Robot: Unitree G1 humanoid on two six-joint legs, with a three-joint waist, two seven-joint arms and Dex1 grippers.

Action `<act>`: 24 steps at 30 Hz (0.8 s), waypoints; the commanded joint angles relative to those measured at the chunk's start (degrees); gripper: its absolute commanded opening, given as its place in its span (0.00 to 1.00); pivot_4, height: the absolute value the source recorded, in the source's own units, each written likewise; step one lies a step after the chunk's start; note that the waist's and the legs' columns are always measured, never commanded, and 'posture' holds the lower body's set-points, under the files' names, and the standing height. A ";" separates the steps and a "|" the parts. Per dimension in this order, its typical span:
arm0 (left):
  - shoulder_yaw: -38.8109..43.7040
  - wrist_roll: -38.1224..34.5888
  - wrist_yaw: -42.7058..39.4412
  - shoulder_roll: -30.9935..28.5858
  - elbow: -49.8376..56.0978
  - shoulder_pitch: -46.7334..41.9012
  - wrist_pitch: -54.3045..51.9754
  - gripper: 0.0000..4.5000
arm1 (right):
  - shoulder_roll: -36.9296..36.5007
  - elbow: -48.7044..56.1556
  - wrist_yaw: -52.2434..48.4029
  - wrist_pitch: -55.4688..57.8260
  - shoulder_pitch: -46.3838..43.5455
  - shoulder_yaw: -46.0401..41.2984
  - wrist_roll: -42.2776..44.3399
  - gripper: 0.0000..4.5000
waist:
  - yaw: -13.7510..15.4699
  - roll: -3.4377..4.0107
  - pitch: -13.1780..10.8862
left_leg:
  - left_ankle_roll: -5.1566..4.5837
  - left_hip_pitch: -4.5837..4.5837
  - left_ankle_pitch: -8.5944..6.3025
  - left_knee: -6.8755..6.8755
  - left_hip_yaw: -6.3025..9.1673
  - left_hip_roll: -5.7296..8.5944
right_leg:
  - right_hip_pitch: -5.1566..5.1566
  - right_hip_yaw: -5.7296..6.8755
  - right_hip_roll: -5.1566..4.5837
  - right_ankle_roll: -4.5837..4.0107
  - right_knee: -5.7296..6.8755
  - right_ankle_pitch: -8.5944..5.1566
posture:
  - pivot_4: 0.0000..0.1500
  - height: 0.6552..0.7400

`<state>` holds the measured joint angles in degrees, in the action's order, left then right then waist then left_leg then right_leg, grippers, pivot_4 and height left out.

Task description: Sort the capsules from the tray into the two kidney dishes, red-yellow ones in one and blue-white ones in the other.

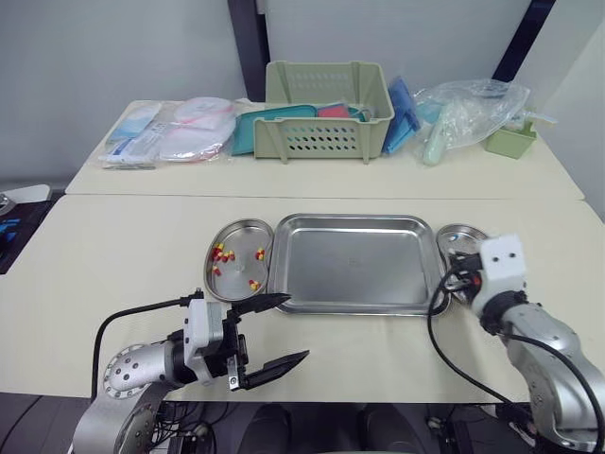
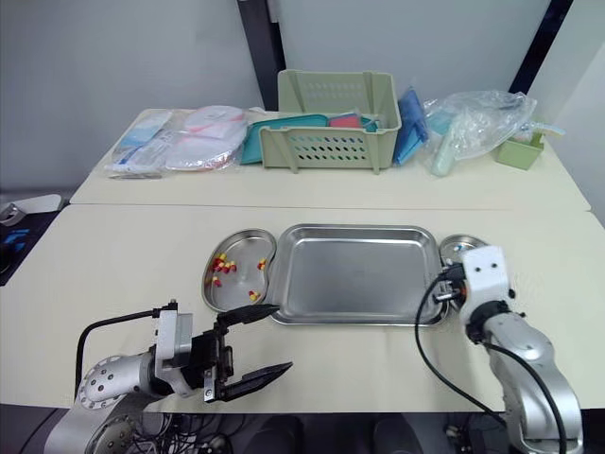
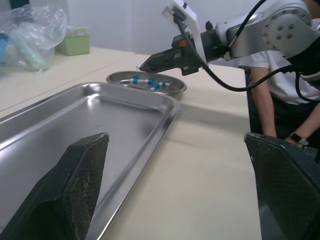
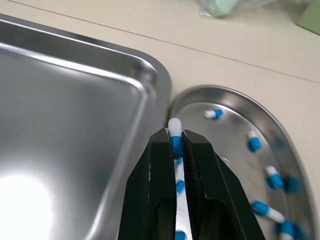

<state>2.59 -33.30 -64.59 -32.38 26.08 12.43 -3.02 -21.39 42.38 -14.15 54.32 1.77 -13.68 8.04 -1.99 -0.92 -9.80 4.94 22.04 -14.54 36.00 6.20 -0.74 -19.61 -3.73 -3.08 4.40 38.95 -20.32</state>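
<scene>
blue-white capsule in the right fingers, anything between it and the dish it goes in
Nothing visible. The right gripper pinches the blue-white capsule over the steel kidney dish, just inside its rim beside the rectangular steel tray; other blue-white capsules lie there, with open air below.

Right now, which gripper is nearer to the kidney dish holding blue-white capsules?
Right. The right gripper, shut on a blue-white capsule, hangs over that kidney dish at its edge by the tray. The left gripper, open, is beyond the tray, near the other dish.
</scene>
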 commanded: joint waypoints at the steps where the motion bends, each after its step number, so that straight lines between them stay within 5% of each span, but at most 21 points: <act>1: 0.62 -1.70 -1.67 -0.10 -0.72 -1.37 1.54 1.00 | 1.11 1.63 0.51 0.90 0.85 -4.21 1.65 0.00 | 0.01 0.00 0.00 | 0.00 0.00 0.00 0.00 0.00 0.00 | 0.00 0.00 0.00 0.00 0.01 0.00 | 1.00 1.00; 7: 0.61 -2.28 -1.07 0.09 -0.82 -2.21 0.83 1.00 | 3.83 0.04 2.57 0.85 1.57 -6.46 2.14 0.00 | 0.02 0.01 -0.01 | 0.00 -0.01 0.00 0.00 0.00 0.00 | 0.00 0.00 0.00 0.00 0.01 0.00 | 1.00 1.00; 18: 0.01 -1.39 3.87 0.53 1.79 -1.96 -1.31 1.00 | 2.83 -2.49 1.06 -3.75 2.59 -8.26 3.28 0.64 | 0.04 0.02 -0.01 | 0.00 -0.01 0.00 0.00 -0.01 0.00 | 0.01 -0.01 -0.01 0.00 0.00 0.00 | 1.00 1.00; 24: 6.15 -0.55 15.46 -3.42 3.91 -2.00 -11.66 1.00 | -5.45 -5.31 -8.78 -13.92 6.50 -9.01 4.13 0.99 | 0.05 0.02 -0.02 | 0.00 -0.01 0.00 0.00 0.00 0.01 | 0.01 -0.01 0.00 0.00 0.00 0.00 | 1.00 1.00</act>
<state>5.57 -33.84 -51.61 -34.60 27.79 10.57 -12.70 -24.79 36.56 -19.35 44.94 7.36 -21.00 11.64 -1.94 -0.90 -9.82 4.93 22.03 -14.54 36.00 6.21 -0.73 -19.60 -3.73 -3.09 4.41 38.96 -20.32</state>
